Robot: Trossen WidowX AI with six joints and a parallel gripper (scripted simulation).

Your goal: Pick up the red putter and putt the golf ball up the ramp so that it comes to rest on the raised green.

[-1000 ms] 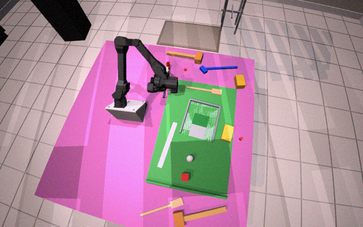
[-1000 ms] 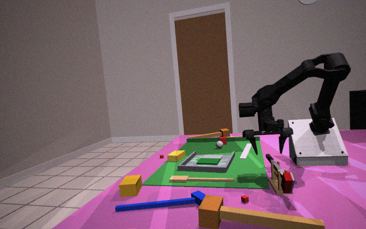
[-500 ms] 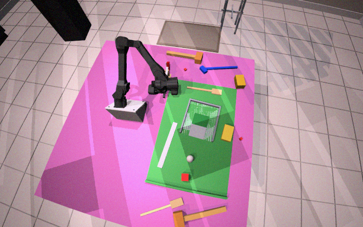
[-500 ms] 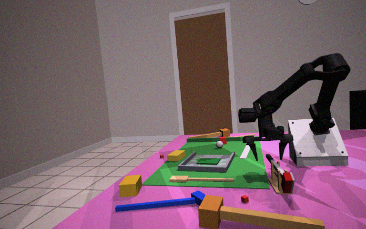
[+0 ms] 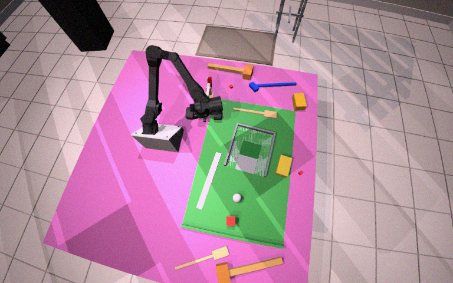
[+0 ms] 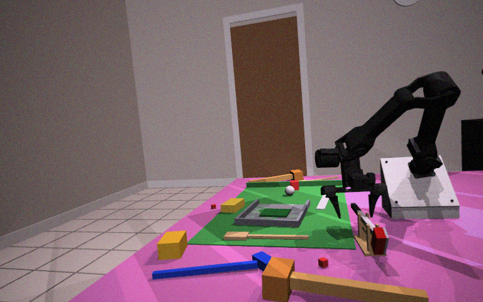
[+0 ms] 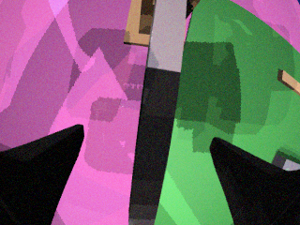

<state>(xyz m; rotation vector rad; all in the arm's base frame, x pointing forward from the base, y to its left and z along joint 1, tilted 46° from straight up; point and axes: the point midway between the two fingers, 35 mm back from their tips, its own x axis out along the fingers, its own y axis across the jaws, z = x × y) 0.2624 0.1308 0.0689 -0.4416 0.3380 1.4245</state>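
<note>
The red putter (image 5: 208, 86) (image 6: 371, 231) (image 7: 164, 42) rests tilted on a small wooden stand (image 6: 362, 233) (image 7: 136, 28) at the green mat's near corner; it has a red head, a grey shaft and a black grip. My gripper (image 5: 204, 117) (image 6: 354, 212) (image 7: 150, 138) is open, pointing down, with its fingers on either side of the black grip and apart from it. The white golf ball (image 5: 236, 197) (image 6: 289, 190) lies on the green mat (image 5: 267, 206) (image 6: 320, 228). The raised green (image 5: 250, 149) (image 6: 275, 212) sits in a grey frame, with a grey ramp (image 5: 247, 164) facing the ball.
A white bar (image 5: 209, 180), a yellow block (image 5: 284, 165), a red cube (image 5: 230, 220) and a tan putter (image 5: 255, 111) lie on the mat. Orange (image 5: 233, 68) and blue (image 5: 272, 84) putters and another yellow block (image 5: 299, 101) lie beyond it. The robot base (image 5: 160, 135) stands to the left.
</note>
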